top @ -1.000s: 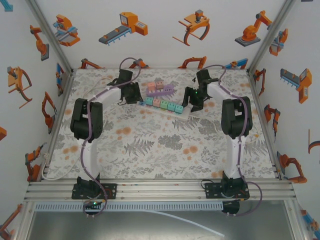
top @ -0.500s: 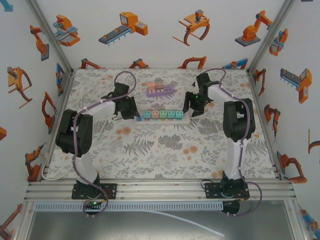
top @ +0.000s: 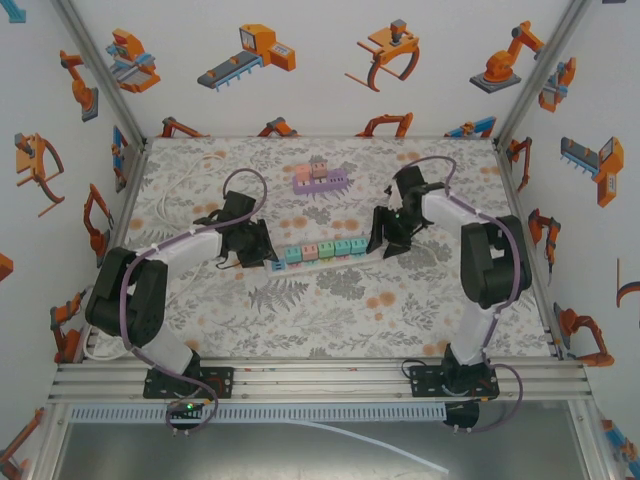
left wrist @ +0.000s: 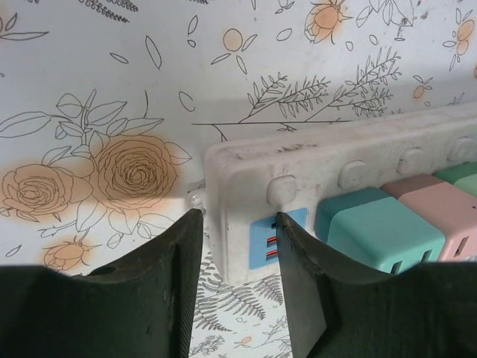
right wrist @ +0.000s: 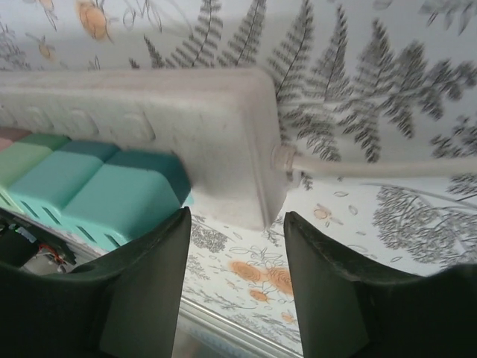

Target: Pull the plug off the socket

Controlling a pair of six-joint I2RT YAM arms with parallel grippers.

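Your left pincer (left wrist: 235, 218) and right pincer (right wrist: 237, 216) sit released at opposite ends of the socket strip (left wrist: 246, 160) — plugs (top: 322, 248) seated — middle of the bench (top: 330, 310).

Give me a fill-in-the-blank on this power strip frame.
1. The left gripper sits at the power strip's end, jaws ___.
2. The right gripper faces the strip end where the ___ exits.
3. The teal plug has a neighbouring plug coloured ___.
Missing: open; cable; pink.
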